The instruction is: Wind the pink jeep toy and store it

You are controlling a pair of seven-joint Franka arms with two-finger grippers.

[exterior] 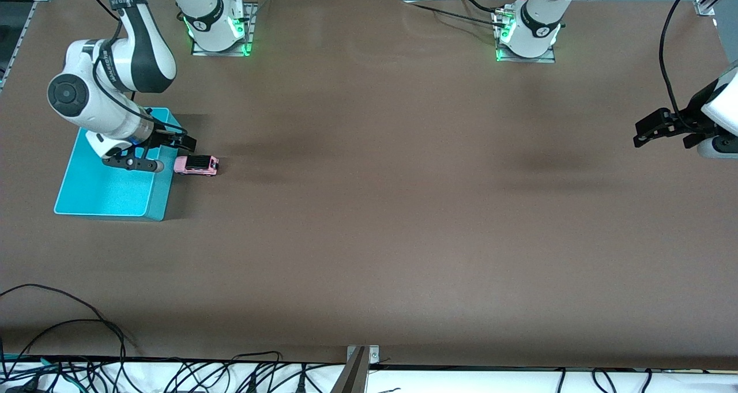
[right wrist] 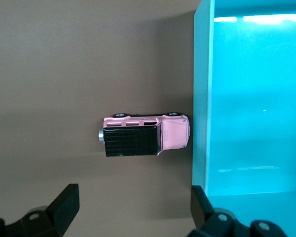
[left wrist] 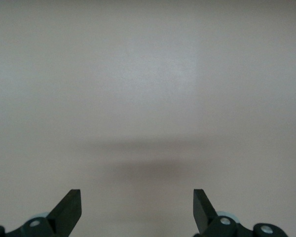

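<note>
Standing on its wheels just beside the turquoise bin (exterior: 109,192), the pink jeep toy (exterior: 196,165) is looking light, rigid and best pinched across its flanks, while the right gripper (exterior: 154,154) is hovering wide open and empty over the bin's rim and the left gripper (exterior: 657,129) is waiting open and empty well apart from the bin

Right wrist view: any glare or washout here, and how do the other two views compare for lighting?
Right wrist view: bright glare streaks on the turquoise bin floor; the pink jeep toy is sharp. Left wrist view: pale, washed-out table with a soft shadow band above the left gripper. Front view: even light, faint arm shadows, and the right gripper hangs by the bin.
</note>
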